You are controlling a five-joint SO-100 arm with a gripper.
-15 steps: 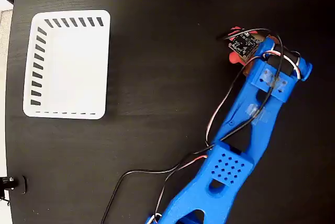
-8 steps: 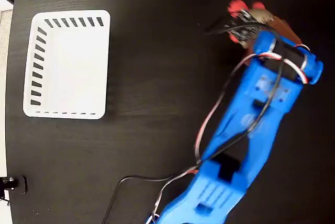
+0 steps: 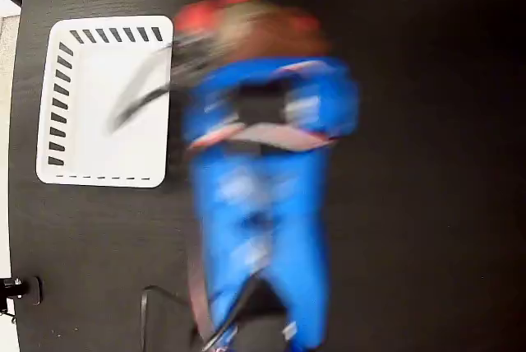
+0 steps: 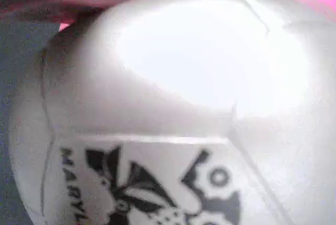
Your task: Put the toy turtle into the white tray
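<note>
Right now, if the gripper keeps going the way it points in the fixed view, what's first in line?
Probably the white tray. The blurred gripper carries the toy turtle just right of its rim; height above it is unclear.

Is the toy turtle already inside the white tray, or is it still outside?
Outside. In the fixed view the toy turtle is a red and tan blur at the arm's tip, right of the white tray, whose floor shows nothing lying on it.
</note>
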